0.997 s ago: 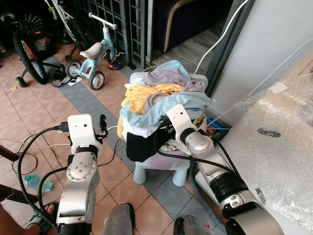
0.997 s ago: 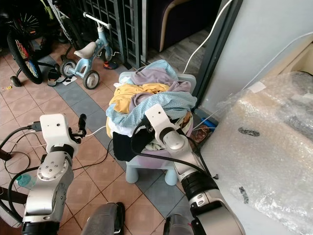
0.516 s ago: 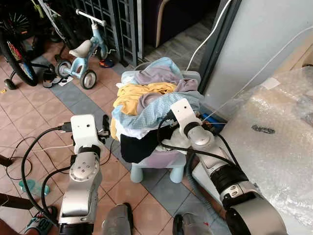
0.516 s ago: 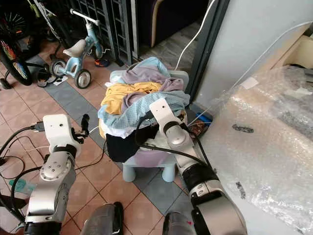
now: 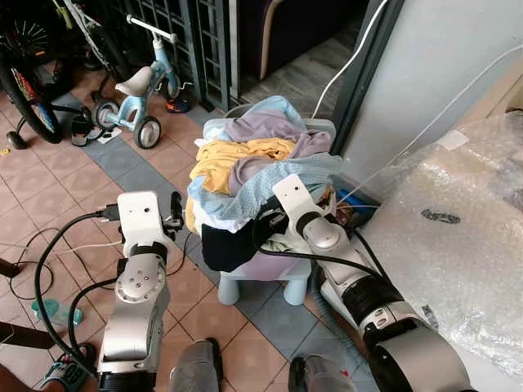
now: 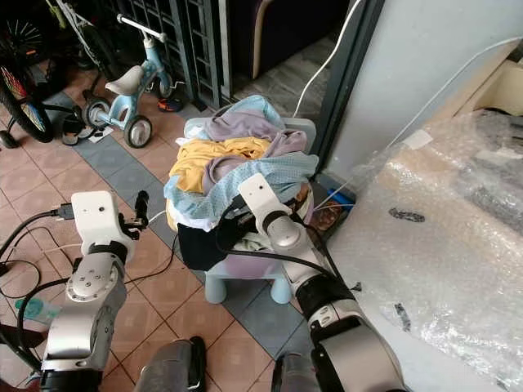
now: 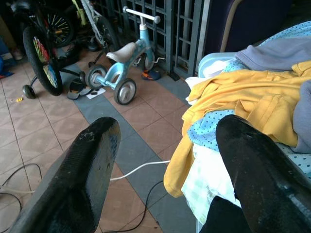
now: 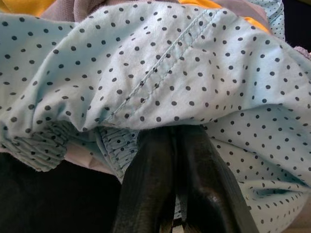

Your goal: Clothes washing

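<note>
**A:** Looking at the clothes pile — it's sitting heaped on a small plastic chair by the wall, spilling over the front and left edges. Where's the right gripper sitting?

**B:** It's poking in under the hem of the dotted blue cloth, fingers pressed together, with a fold of it between the tips.

**A:** And the left gripper?

**B:** It's hovering beside the pile's left edge, fingers spread wide, touching nothing. Open tile floor is lying on that side, with a white cable crossing it and a kid's trike farther back. Bubble wrap is crowding the right.
</note>
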`<state>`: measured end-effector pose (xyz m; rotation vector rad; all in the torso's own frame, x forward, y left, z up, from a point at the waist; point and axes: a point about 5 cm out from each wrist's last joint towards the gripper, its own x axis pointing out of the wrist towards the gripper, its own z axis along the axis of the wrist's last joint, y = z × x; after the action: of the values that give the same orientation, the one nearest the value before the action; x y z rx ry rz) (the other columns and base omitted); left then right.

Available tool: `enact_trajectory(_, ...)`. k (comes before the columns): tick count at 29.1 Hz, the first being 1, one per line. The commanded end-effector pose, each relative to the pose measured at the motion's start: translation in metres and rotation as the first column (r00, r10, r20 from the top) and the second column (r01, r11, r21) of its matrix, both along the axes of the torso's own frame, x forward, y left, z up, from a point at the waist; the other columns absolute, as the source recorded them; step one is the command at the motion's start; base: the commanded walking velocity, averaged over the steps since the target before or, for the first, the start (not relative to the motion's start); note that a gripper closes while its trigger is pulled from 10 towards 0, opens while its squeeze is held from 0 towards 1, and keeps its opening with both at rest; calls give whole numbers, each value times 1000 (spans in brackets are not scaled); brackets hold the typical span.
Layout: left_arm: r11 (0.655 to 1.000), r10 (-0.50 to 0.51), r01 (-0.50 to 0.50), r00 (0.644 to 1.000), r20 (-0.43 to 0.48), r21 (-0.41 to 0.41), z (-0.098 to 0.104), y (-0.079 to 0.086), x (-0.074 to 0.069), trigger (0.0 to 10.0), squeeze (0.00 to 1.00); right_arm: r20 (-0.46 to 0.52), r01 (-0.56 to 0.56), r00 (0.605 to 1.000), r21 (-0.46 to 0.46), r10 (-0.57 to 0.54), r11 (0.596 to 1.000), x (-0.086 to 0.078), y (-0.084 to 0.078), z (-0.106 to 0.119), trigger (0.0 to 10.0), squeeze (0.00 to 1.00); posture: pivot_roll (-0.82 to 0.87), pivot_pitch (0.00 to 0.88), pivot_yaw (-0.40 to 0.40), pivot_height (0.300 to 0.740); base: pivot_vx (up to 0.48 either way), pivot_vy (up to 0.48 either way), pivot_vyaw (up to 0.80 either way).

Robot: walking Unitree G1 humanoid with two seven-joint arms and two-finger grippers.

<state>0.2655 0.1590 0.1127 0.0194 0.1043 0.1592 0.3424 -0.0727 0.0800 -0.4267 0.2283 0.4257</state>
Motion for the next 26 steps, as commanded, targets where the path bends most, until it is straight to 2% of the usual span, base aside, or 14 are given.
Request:
enact_trajectory(1, 1000, 1, -1, 1000, -1, 15, 0, 0, -1, 10000, 0, -31, 22, 999, 25, -21, 999, 0, -2, -4, 0, 0, 82, 94, -7, 740, 0, 0, 0)
enact_trajectory(4, 1000, 0, 0, 1000, -2, 14, -1, 0, -1, 10000, 0, -39, 40, 999, 49, -38, 998, 0, -3, -4, 0, 0, 81, 95, -9, 740, 0, 0, 0)
enact_trajectory(7, 1000, 3, -3, 1000, -2, 13, -1, -1, -1, 10000, 0, -16, 72, 997, 111, -71, 991, 3, -6, 2, 0, 0, 77, 93, -10, 740, 0, 0, 0)
enact_trajectory(9, 1000, 3, -3, 1000, -2, 13, -1, -1, -1, 10000, 0, -16, 72, 997, 111, -71, 991, 3, -6, 2, 0, 0, 77, 93, -10, 740, 0, 0, 0)
enact_trajectory(12, 1000, 9, -9, 1000, -4, 13, -2, -3, 1, 10000, 0, 49, 106, 992, 239, -121, 965, 9, -10, 21, 0, 0, 69, 90, -12, 740, 0, 0, 0)
enact_trajectory(14, 1000, 10, -10, 1000, -4, 13, -2, -3, 1, 10000, 0, 59, 109, 990, 261, -129, 959, 10, -11, 24, 0, 0, 69, 90, -12, 740, 0, 0, 0)
enact_trajectory(15, 1000, 8, -8, 1000, -2, 9, -1, -4, 2, 10000, 0, 98, 87, 987, 333, -126, 939, 12, -10, 37, 0, 0, 62, 91, -11, 740, 0, 0, 0)
enact_trajectory(16, 1000, 3, -3, 1000, 0, 5, -1, -5, 3, 10000, 0, 181, 22, 976, 459, -117, 888, 13, -8, 63, 0, 0, 56, 90, -11, 740, 0, 0, 0)
enact_trajectory(17, 1000, -3, 3, 1000, 1, 2, -1, -6, 3, 10000, 0, 230, -19, 966, 513, -115, 858, 13, -7, 79, 0, 0, 50, 90, -10, 740, 0, 0, 0)
enact_trajectory(20, 1000, -7, 7, 1000, 2, 1, -1, -7, 4, 10000, 0, 256, -43, 960, 539, -115, 841, 12, -7, 88, 0, 0, 50, 90, -10, 740, 0, 0, 0)
enact_trajectory(23, 1000, -25, 25, 1000, 9, -1, -1, -12, 7, 10000, 0, 379, -157, 919, 606, -109, 780, 10, -6, 134, 0, 0, 39, 88, -9, 740, 0, 0, 0)
enact_trajectory(24, 1000, -25, 25, 1000, 9, -1, -1, -12, 7, 10000, 0, 379, -157, 919, 606, -109, 780, 10, -6, 134, 0, 0, 39, 88, -9, 740, 0, 0, 0)
enact_trajectory(26, 1000, -25, 25, 1000, 13, 0, -1, -12, 8, 10000, 0, 433, -210, 893, 639, -120, 740, 9, -7, 163, 0, 0, 35, 82, -9, 740, 0, 0, 0)
